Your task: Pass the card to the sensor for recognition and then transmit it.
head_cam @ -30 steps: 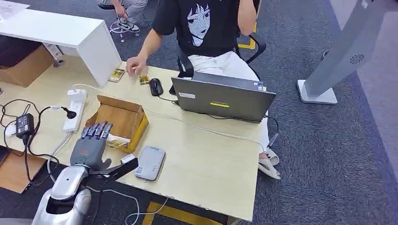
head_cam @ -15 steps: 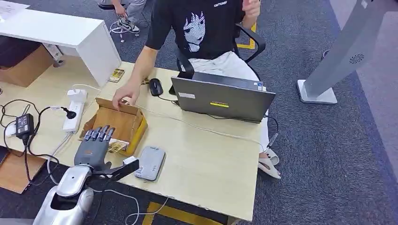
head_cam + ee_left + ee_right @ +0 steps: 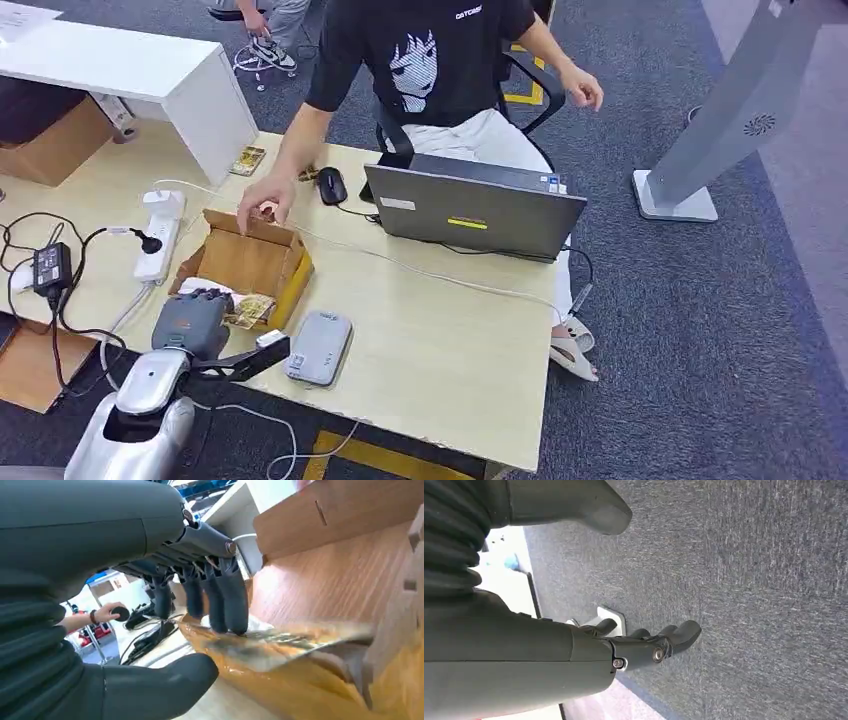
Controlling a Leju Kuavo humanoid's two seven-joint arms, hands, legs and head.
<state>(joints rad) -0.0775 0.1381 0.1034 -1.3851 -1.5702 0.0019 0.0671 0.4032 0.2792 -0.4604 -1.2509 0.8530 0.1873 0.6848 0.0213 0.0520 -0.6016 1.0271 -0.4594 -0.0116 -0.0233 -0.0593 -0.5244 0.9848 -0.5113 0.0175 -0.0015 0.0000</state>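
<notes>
A glossy yellow-brown card (image 3: 250,309) lies tilted at the near end of an open cardboard box (image 3: 243,260). My left hand (image 3: 191,321) is bent down over it. In the left wrist view the dark fingers (image 3: 225,607) press on the top of the card (image 3: 285,642), and the thumb (image 3: 165,690) sits close under its near edge. The grey flat sensor (image 3: 318,347) lies on the table just right of the box. A person's hand (image 3: 262,205) rests on the box's far rim. My right hand (image 3: 644,647) hangs over grey carpet, holding nothing, thumb apart.
A seated person faces me behind an open laptop (image 3: 470,212). A mouse (image 3: 332,186) and two more cards (image 3: 248,160) lie at the far edge of the table (image 3: 440,340). A power strip (image 3: 160,235) and cables lie left. A grey kiosk stand (image 3: 705,140) is at right.
My left hand's fingers, stretched over the box before, have curled down onto the card. The person's hand moved from the far cards to the box rim.
</notes>
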